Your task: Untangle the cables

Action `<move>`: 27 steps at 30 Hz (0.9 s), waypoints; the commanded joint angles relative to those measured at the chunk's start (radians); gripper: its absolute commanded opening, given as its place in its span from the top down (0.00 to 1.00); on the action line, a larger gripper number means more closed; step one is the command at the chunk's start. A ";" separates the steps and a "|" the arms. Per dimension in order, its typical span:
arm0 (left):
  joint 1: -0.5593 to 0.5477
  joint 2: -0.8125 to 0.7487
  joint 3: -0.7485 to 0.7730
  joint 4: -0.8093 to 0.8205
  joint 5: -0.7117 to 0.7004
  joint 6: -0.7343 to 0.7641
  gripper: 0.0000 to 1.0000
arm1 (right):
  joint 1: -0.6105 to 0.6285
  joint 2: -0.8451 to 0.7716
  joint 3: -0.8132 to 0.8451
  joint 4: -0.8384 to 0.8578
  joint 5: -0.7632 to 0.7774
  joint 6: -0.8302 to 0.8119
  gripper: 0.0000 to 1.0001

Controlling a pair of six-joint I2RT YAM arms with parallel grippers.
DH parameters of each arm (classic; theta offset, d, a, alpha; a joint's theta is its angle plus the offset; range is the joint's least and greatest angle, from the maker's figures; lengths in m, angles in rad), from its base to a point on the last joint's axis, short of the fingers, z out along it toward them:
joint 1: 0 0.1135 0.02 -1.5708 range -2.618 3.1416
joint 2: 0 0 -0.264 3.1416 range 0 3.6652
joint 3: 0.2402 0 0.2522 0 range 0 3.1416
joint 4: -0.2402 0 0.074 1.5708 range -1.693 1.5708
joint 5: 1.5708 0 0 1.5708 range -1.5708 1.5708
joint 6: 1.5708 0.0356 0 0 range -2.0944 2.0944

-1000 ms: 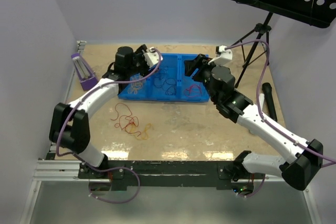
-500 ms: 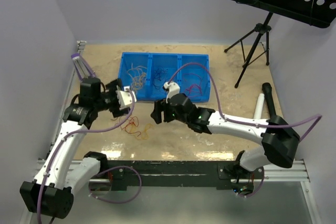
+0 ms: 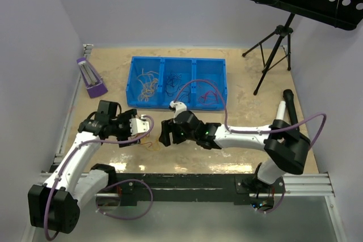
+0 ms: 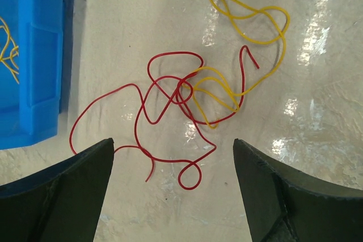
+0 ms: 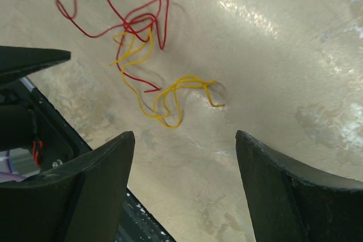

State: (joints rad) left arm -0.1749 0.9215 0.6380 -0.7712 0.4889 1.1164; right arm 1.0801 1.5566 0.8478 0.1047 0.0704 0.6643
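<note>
The cables lie loose on the table as a red wire (image 4: 170, 92) looped through a yellow wire (image 4: 249, 26). My left gripper (image 4: 173, 143) hovers open just above the red loops with nothing between its fingers. In the right wrist view the red wire (image 5: 136, 21) and the yellow wire (image 5: 170, 100) lie ahead of my open, empty right gripper (image 5: 184, 134). From above, the left gripper (image 3: 143, 130) and right gripper (image 3: 165, 134) face each other, and little of the tangle (image 3: 150, 143) shows between them.
A blue three-compartment tray (image 3: 178, 59) behind the arms holds sorted yellow, black and red wires; its corner (image 4: 34, 55) is left of the tangle. A purple object (image 3: 91, 77), a tripod (image 3: 272, 43) and a black-and-white cylinder (image 3: 283, 106) stand around. The table's front edge (image 5: 130, 219) is close.
Both arms have pulled back from the blue tray to the front of the table and now flank the red and yellow tangle. Both grippers stand wider open.
</note>
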 commanded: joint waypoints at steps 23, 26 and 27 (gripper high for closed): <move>0.017 0.019 -0.133 0.156 -0.116 0.132 0.50 | 0.014 0.260 0.180 0.073 -0.020 0.038 0.44; 0.017 0.014 -0.136 0.153 -0.119 0.141 0.61 | 0.015 0.244 0.165 0.059 -0.006 0.032 0.53; 0.017 0.013 -0.136 0.156 -0.119 0.140 0.65 | 0.014 0.238 0.162 0.055 -0.001 0.031 0.57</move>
State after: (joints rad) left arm -0.1677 0.9398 0.5095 -0.6334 0.3687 1.2282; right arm 1.0885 1.8236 1.0039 0.1707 0.0383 0.6994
